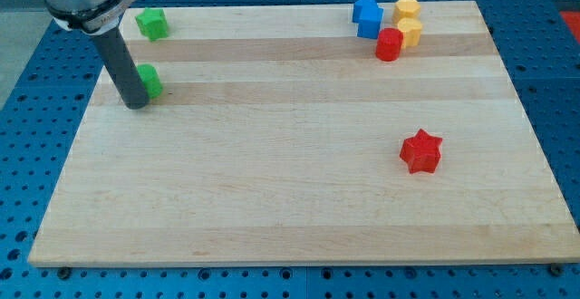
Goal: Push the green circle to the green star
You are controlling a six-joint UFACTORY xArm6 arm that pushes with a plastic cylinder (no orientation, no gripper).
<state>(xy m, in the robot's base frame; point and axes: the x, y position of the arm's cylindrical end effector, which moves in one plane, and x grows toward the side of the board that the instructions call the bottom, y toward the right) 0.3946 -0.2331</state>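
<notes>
The green circle point(150, 81) lies near the board's left edge, partly hidden behind my rod. My tip point(135, 105) rests on the board just left of and below the circle, touching or nearly touching it. The green star point(152, 24) lies at the view's top left, straight above the circle, about a block's width of bare wood between them.
Two blue blocks point(367, 15), two yellow blocks point(407, 10) point(410, 33) and a red block point(389, 43) cluster at the view's top right. A red star point(420, 151) lies at the right middle. The wooden board point(290, 199) sits on a blue pegboard.
</notes>
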